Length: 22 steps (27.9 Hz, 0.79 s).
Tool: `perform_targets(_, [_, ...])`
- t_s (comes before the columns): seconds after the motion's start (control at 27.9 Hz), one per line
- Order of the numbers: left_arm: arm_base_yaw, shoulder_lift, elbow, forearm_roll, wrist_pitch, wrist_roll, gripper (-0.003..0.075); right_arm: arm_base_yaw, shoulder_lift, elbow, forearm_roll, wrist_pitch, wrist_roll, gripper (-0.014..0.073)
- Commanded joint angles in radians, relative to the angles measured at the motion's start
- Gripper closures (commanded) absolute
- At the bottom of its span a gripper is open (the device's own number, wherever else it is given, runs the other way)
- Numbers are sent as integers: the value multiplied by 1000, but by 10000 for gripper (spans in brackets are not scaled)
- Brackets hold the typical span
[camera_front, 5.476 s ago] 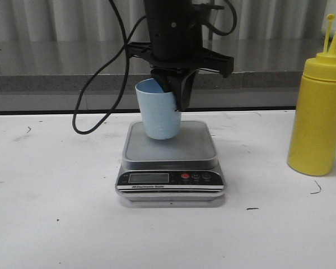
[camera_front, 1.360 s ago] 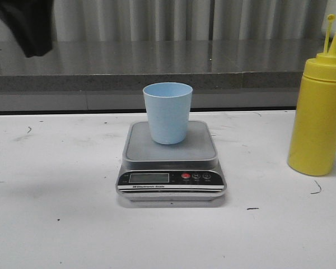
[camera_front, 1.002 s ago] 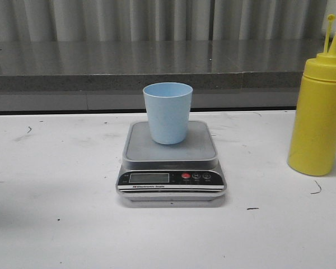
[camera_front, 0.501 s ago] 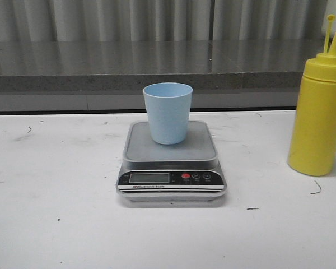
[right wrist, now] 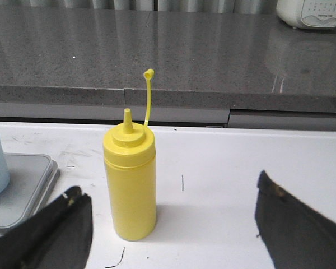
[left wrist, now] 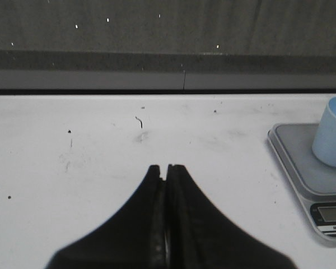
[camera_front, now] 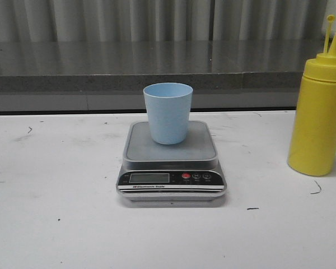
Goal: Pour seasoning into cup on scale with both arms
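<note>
Seasoning (right wrist: 129,185) upright, ungrasped, between wide-spread fingers of empty right gripper (right wrist: 173,224): grip mid-body squarely; left gripper (left wrist: 167,174) closed, empty.

The front camera is looking forward, low over the white counter (camera_front: 56,224), sitting close to the scale (camera_front: 172,162). The left wrist camera is facing the far wall from the left, catching the scale's left side. The right wrist camera is viewing the squeeze bottle (right wrist: 129,182) closely; all three are sharing the cup (camera_front: 168,112).
</note>
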Motion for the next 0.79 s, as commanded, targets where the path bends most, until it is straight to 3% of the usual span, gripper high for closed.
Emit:
perform_targets(0.0, [0,-95,-3,5,-105,-10,740,-3,14,-33,-7,-74,-1,-15])
perform_targets(0.36, [0,-186,20,5,-110,-10,740,-3,54,-33,-3,-94,-1,-15])
perform_targets(0.75, [0,-184,20,5,-110,-10,740,14,310,-33,4,-219,-1,-15])
